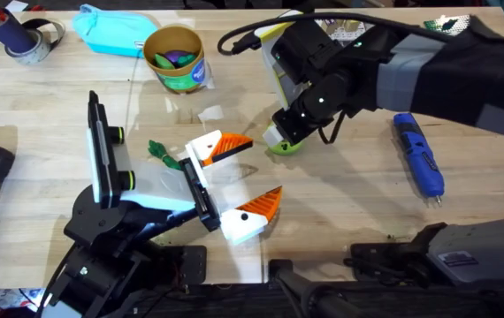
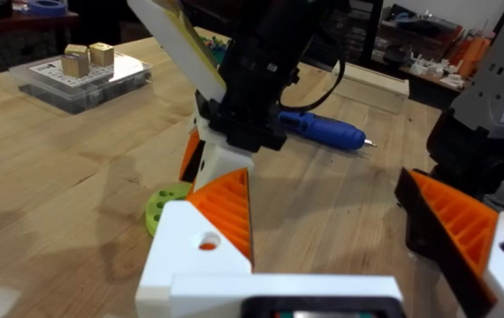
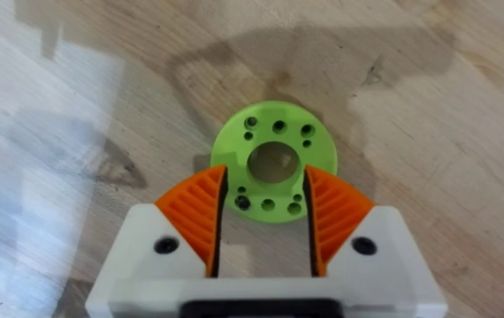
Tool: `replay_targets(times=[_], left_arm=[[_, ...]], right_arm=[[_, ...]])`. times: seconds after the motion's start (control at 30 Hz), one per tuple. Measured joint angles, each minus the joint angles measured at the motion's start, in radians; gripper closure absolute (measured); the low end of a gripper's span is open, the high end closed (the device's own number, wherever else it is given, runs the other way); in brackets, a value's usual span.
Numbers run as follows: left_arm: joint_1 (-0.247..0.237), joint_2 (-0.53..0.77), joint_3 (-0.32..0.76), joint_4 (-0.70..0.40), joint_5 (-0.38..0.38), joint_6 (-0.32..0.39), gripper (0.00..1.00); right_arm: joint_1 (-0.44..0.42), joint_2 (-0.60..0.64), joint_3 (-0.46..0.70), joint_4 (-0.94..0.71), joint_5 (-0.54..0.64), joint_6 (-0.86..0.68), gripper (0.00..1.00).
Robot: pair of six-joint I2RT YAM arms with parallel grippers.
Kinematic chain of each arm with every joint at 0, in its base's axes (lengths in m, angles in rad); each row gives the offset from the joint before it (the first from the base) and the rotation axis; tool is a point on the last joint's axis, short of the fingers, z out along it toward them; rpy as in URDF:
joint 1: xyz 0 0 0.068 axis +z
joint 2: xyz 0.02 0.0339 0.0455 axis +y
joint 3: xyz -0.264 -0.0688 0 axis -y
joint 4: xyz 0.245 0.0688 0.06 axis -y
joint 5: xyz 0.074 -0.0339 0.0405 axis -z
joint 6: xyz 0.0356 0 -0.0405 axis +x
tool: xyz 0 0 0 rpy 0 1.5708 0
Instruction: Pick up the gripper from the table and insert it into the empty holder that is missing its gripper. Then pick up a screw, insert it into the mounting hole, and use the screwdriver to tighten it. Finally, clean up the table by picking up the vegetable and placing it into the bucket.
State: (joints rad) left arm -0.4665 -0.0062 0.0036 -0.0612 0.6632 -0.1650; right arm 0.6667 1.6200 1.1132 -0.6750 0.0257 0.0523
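- Right hand [image 3: 265, 181], orange pads [image 3: 194, 208] spread, straddles the flat lime-green holed plastic disc [image 3: 323, 159] on the wooden desk [image 1: 340, 203].
- Lower squarely before pinching.
- Blue pen-shaped screwdriver [image 1: 418, 155] lies well apart.

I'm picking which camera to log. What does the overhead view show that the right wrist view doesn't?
Overhead alone: the bucket, the screwdriver, a green vegetable, and the left gripper with its jaws wide apart. Right wrist alone: the holes in the green disc. Both: that disc on the table under the open right gripper.
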Motion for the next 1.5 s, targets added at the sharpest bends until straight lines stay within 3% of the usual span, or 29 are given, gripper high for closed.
replay_targets(times=[0.3,0.57,0.7,0.87,1.5], left_arm=[[0.000,0.006,0.002,0.008,-0.022,0.000,0.007],[0.000,0.006,0.002,0.008,-0.031,0.000,0.007],[0.000,0.006,0.002,0.009,-0.031,0.000,0.007],[0.000,0.006,0.002,0.009,-0.031,0.000,0.007],[0.000,0.006,0.002,0.009,-0.031,0.000,0.007]], right_arm=[[0.001,-0.003,0.000,-0.018,-0.005,0.000,0.503],[0.011,-0.179,-0.016,-0.050,-0.012,0.008,0.503],[0.040,-0.245,-0.121,0.037,-0.012,0.050,0.503],[0.063,-0.223,-0.214,0.111,-0.014,0.086,0.503],[0.064,-0.169,-0.219,0.157,-0.015,0.058,0.503]])
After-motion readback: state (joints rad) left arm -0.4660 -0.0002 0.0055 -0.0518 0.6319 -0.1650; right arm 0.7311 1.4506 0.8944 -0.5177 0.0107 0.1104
